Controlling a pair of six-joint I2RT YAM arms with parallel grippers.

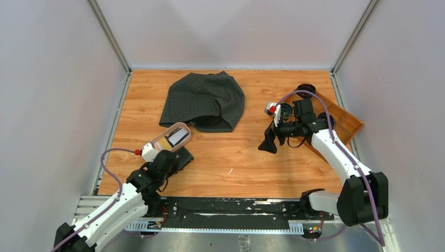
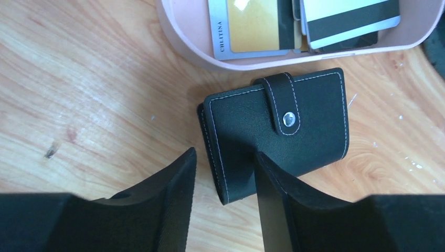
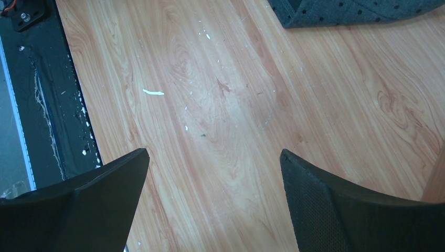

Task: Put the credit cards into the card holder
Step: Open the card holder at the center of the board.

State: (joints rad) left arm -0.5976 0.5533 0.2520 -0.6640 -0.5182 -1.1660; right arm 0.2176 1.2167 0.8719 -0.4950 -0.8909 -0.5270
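The left end effector [image 2: 224,152] sits low with its 2 black fingers partly apart, straddling the near corner of the small black stitched leather-like card holder [image 2: 246,126], and a strip of wood shows between 1 finger and its edge. The holder lies snapped shut on the wooden surface [image 2: 78,79], just beside a shallow pink oval dish [image 2: 189,47] holding the grey, gold and dark plastic credit cards [image 2: 252,23]. The right end effector [image 3: 215,152] hovers wide open, well apart, near a crumpled dark grey cloth [image 1: 204,100]
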